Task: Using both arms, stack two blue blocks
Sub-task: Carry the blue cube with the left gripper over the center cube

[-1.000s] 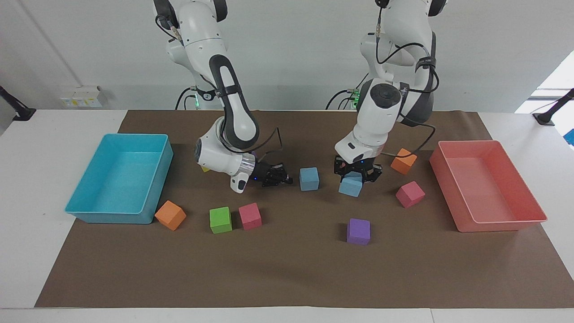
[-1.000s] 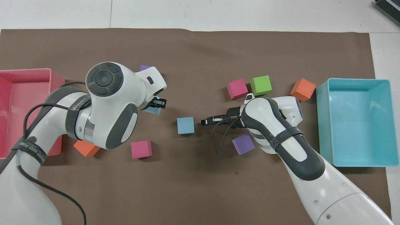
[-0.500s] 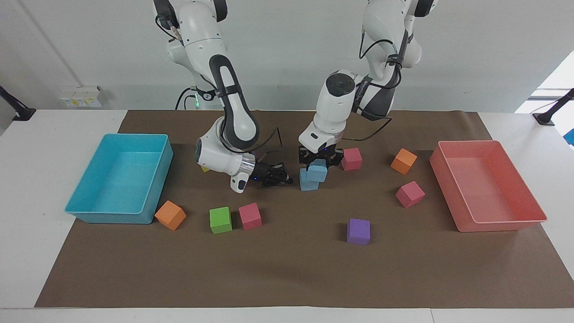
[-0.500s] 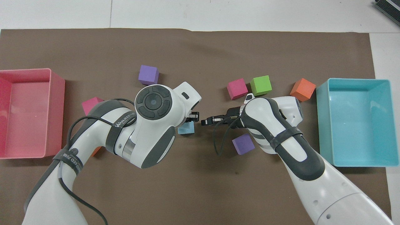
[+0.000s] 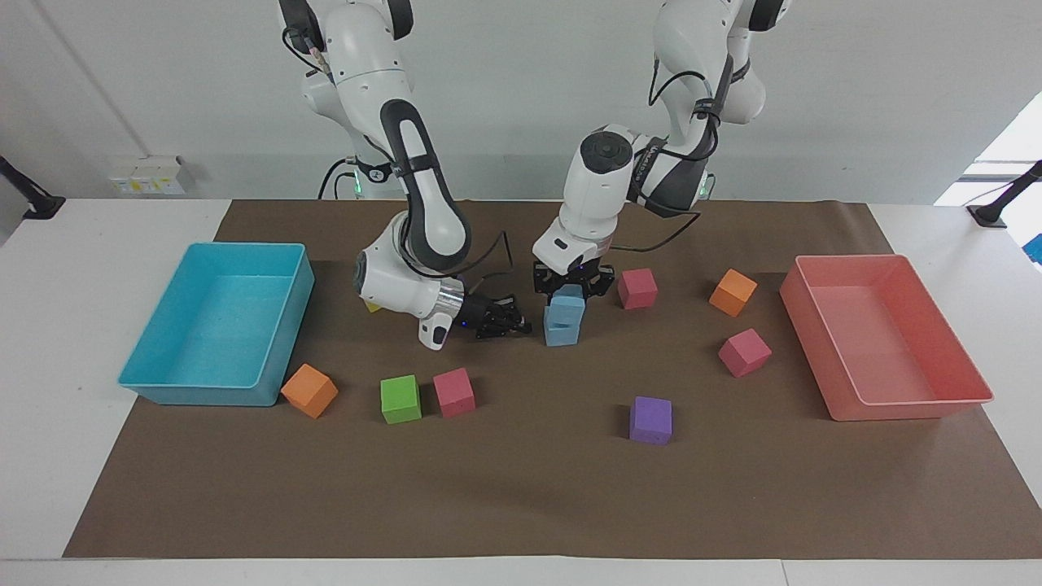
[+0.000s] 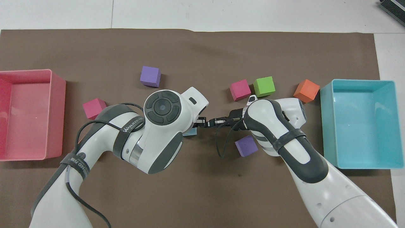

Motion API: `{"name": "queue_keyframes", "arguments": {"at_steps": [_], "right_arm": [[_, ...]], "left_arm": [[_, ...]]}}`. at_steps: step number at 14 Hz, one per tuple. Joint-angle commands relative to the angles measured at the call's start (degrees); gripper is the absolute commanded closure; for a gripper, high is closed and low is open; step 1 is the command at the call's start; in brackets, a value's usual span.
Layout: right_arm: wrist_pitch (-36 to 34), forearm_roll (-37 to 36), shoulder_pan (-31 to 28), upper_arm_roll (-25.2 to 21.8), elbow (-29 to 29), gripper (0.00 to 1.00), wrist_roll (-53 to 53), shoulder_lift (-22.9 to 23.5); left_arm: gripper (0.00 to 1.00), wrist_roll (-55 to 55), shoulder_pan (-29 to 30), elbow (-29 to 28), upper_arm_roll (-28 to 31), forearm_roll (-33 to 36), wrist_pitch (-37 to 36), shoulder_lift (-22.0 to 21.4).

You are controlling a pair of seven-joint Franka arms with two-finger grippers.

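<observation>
The left claw pinches the light, squashy upper blue block by its sides atop the lower blue block, while the right claw, pressed together, waits beside it.

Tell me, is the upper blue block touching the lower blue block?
Touching. In the facing view the upper blue block, held by the left gripper, sits on the lower blue block with no gap.

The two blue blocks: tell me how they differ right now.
The upper blue block sits on top of the lower blue block, which rests on the brown mat. The upper blue block is clamped in the left pincer; the lower blue block is gripped by nothing, with the shut right pincer just beside it. The upper blue block sits slightly offset from the lower blue block. Both are the same light blue and the same size.
</observation>
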Motion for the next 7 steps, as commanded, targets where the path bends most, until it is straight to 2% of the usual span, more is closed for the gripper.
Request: {"name": "queue_keyframes", "arguments": {"at_steps": [1, 7], "right_arm": [[1.23, 1.64, 0.58, 0.26, -0.76, 1.00, -2.16, -0.13], [1.76, 1.64, 0.76, 0.26, -0.76, 1.00, -2.16, -0.13]], "left_arm": [[0.88, -1.05, -1.31, -0.52, 1.05, -1.32, -0.45, 0.34], [0.77, -1.23, -1.22, -1.74, 1.05, -1.32, -0.36, -0.01]]}}
